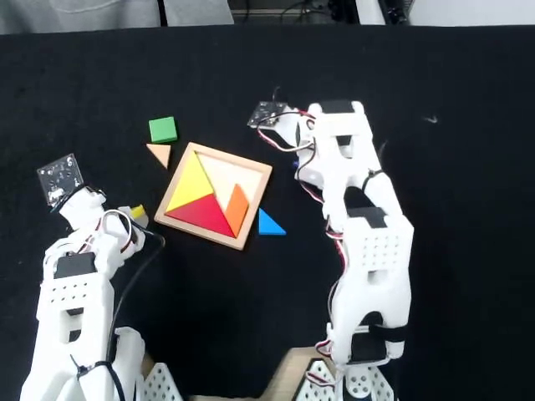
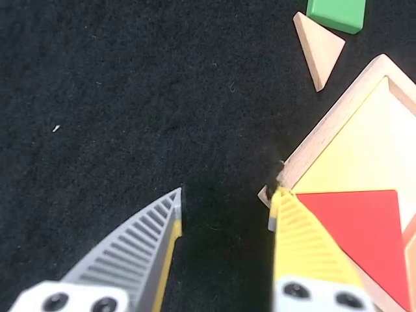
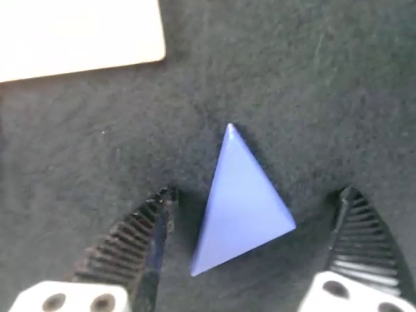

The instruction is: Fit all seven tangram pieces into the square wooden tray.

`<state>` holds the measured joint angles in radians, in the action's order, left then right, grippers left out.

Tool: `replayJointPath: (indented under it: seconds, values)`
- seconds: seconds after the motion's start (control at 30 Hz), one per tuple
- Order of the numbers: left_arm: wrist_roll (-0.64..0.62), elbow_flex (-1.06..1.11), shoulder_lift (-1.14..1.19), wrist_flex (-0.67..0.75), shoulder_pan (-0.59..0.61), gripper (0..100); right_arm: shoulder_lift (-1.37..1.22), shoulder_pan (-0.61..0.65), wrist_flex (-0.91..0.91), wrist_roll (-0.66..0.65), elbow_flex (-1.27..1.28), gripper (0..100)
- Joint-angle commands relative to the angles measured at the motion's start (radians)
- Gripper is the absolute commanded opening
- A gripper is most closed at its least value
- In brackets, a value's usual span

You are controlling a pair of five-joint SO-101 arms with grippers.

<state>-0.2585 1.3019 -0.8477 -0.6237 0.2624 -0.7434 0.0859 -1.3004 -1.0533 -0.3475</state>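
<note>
The square wooden tray (image 1: pixel 232 157) lies turned like a diamond in the middle of the black table (image 1: pixel 435 83). Three pieces sit inside it: a yellow triangle (image 1: pixel 191 188) on the left, a red triangle (image 1: pixel 205 217) along the near-left rim, and an orange piece (image 1: pixel 237 207) to the right of the red one. The far part of the tray floor is bare wood.

Four pieces lie outside. A green square (image 1: pixel 163 129) is far and left of the tray, with a plain wooden triangle (image 1: pixel 159 154) just near of it, close to the tray's far-left rim but apart from it. A blue triangle (image 1: pixel 269 223) lies just beside the near-right rim. A fourth piece, a violet-blue triangle (image 3: pixel 240 201), lies flat on the table off the tray's right corner (image 3: pixel 78 32).

The right gripper (image 3: pixel 257 195) hangs over that violet-blue triangle with its jaws spread wide. The piece lies between the two fingers, and neither one touches it. In the high view the right arm (image 1: pixel 338 150) covers this spot.

The left gripper (image 2: pixel 227 195) sits low at the tray's left corner (image 2: pixel 325 127), jaws released and grasping nothing, with bare table between them. Its yellow finger (image 2: pixel 296 240) is right at the corner of the rim, overlapping the edge of the red triangle in the wrist view. Whether it touches the wood cannot be told.
</note>
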Motion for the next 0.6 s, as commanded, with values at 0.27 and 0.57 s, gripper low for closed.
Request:
replayJointPath:
  seconds: [0.27,0.57]
  values:
    - [-0.005,-0.007,0.002,0.025,-0.015,22,-0.140,-0.008,-0.146,-0.008,-0.260,17.5]
    - [-0.005,-0.007,0.002,0.025,-0.015,22,-0.151,-0.009,-0.229,-0.009,-0.337,18.7]
